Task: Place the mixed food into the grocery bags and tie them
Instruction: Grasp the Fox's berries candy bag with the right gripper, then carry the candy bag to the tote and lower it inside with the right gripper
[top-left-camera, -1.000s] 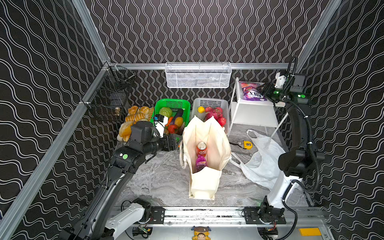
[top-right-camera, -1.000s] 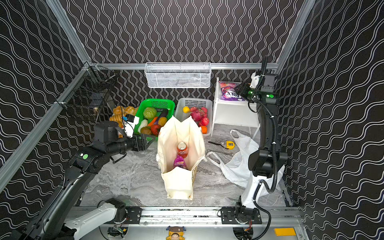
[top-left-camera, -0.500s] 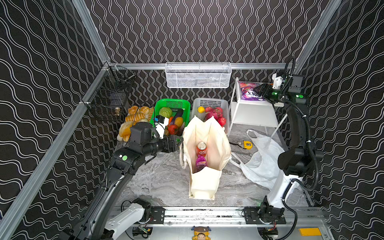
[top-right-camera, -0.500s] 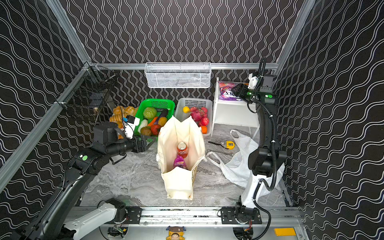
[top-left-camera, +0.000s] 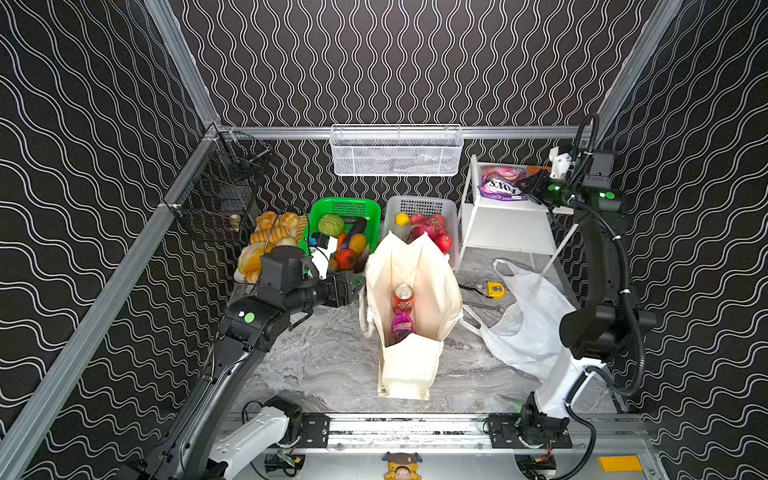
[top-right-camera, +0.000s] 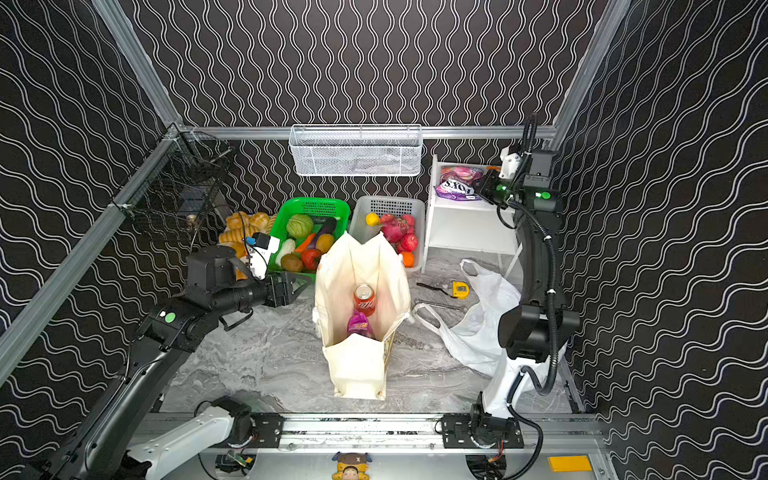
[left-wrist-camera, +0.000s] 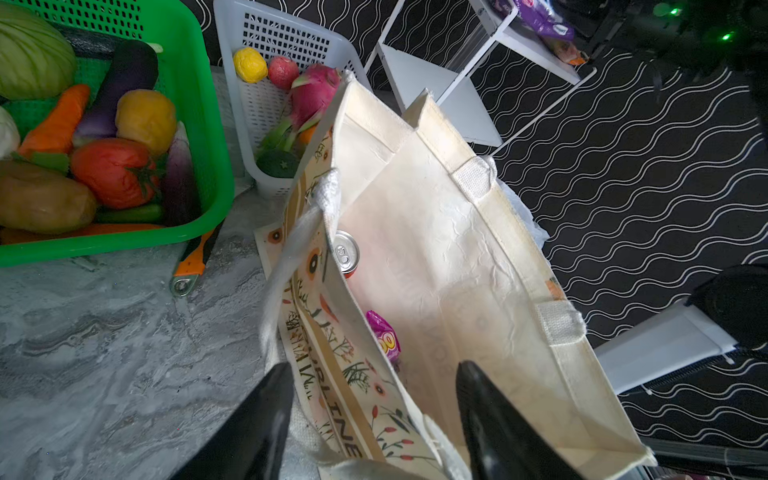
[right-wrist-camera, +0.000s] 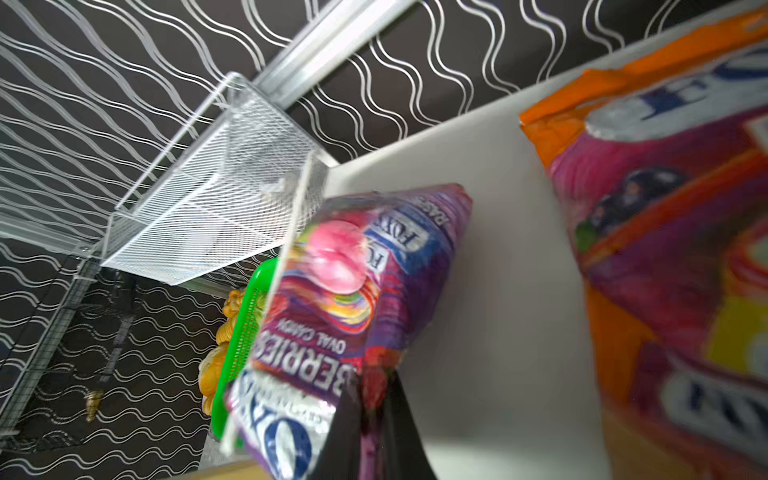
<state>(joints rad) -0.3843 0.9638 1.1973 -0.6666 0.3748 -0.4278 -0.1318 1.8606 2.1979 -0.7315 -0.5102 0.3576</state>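
Observation:
The cream canvas tote (top-left-camera: 411, 299) stands upright and open at mid table, with a red soda can (top-left-camera: 403, 296) and a purple packet (top-left-camera: 401, 326) inside. My left gripper (left-wrist-camera: 370, 374) is open at the tote's left rim, one finger outside its printed side wall (left-wrist-camera: 332, 365) and one inside. On the white shelf (top-left-camera: 507, 232), my right gripper (right-wrist-camera: 370, 399) is shut on the lower edge of a purple snack packet (right-wrist-camera: 345, 291). The white plastic bag (top-left-camera: 528, 328) lies crumpled right of the tote. Cabbage (top-left-camera: 331, 224) and tomato (top-left-camera: 345, 258) sit in the green basket (top-left-camera: 365, 205).
A grey basket (top-left-camera: 419, 205) of fruit stands behind the tote, and bread rolls (top-left-camera: 270, 232) lie left of the green basket. An orange-and-purple packet (right-wrist-camera: 665, 232) lies beside the held one. A yellow tape measure (top-left-camera: 495, 289) lies on the table. A white wire basket (top-left-camera: 395, 151) hangs on the back wall.
My right gripper has shut on the purple snack packet on the shelf. The left gripper has stayed at the tote's rim.

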